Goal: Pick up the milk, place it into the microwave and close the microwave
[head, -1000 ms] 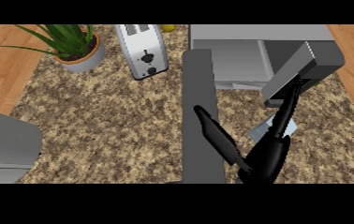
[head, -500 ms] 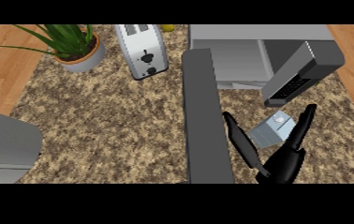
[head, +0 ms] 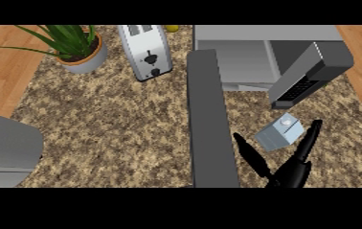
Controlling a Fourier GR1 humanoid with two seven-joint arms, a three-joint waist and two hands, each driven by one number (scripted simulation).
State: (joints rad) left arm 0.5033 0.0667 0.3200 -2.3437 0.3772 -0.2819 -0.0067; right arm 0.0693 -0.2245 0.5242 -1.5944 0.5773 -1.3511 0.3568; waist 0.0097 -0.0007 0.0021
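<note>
The small pale-blue milk carton (head: 280, 132) is being bracketed by the spread-open black right hand (head: 290, 173); seemingly light, stiff and smooth, it is being judged best gripped across its flat sides.

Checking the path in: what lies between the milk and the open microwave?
Head view: only bare counter between milk and microwave.

The speckled stone counter (head: 113, 127) carries a potted plant (head: 74, 48) at far left, a toaster (head: 147, 51) beside it, a microwave (head: 262, 51) at far right, and a milk carton (head: 280, 132) near right.
</note>
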